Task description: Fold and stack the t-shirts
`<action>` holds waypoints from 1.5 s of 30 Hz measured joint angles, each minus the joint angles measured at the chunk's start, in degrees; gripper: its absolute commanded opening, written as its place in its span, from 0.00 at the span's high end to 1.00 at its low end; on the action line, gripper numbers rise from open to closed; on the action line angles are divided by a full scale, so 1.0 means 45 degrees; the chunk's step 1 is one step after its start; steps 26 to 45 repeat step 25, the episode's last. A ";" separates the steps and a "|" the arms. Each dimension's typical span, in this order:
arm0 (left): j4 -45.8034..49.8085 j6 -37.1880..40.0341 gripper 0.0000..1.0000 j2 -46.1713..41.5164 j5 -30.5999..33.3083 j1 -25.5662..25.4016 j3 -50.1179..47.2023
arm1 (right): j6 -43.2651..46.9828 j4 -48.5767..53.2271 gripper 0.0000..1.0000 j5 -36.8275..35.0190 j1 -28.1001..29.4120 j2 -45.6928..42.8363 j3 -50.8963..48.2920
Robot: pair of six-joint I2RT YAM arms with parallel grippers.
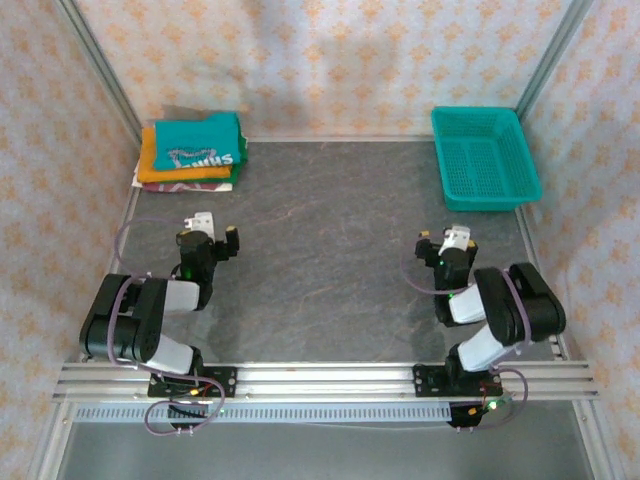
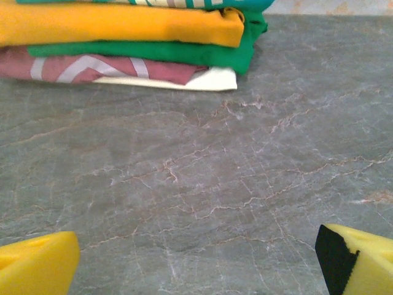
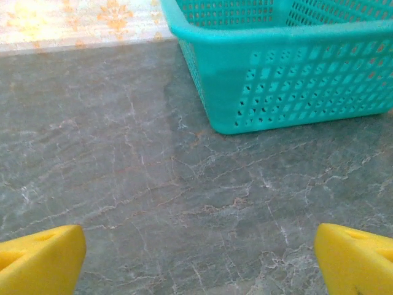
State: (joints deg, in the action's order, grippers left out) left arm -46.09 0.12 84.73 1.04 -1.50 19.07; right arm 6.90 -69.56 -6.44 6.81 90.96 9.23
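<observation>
Jaws on both arms stand wide apart with nothing between them; left jaws' yellow pads (image 2: 38, 263) and right jaws' yellow pads (image 3: 40, 261) sit at opposite lower corners of each wrist view, over bare grey desk (image 1: 330, 230). Left jaws are near the desk's left edge, facing the t-shirts (image 1: 190, 155) but well apart from them. T-shirts lie folded in one stack at the far left corner of the desk: teal shirt (image 1: 200, 143) with white lettering on top, orange shirt (image 2: 123, 24) under it, green shirt (image 2: 184, 52) next, reddish patterned shirt (image 2: 92, 67) below it, with a cream layer (image 2: 212, 80) lowest. Right jaws are near the right edge, facing the teal mesh basket (image 3: 276, 74) at the far right corner; not touching.
</observation>
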 measured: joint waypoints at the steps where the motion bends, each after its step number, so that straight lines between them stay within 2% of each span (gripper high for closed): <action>1: 0.0209 -0.0010 0.00 0.0073 -0.0010 0.0000 0.0267 | 0.0005 -0.0034 0.03 0.0015 -0.0029 0.0117 0.0019; 3: 0.0398 -0.0010 0.00 0.0185 0.0005 0.0000 0.0845 | -0.0015 0.0457 0.02 0.0005 -0.0102 -0.0039 0.0335; 5: 0.0398 -0.0010 0.00 0.0180 0.0010 0.0000 0.1069 | -0.0160 0.1880 0.02 0.0049 -0.0277 -0.0189 0.1409; 9: 0.0573 -0.0005 0.00 0.0185 0.0073 0.0000 0.1107 | -0.0661 0.3118 0.01 0.0865 -0.1370 -0.0359 0.3075; 23: 0.0714 -0.0005 0.00 0.0185 0.0199 -0.0005 0.1107 | -0.1005 0.4405 0.01 0.1345 -0.1525 -0.0486 0.2973; 45: 0.0714 -0.0005 0.00 0.0185 0.0199 -0.0005 0.1107 | -0.1005 0.4425 0.01 0.1350 -0.1525 -0.0491 0.2973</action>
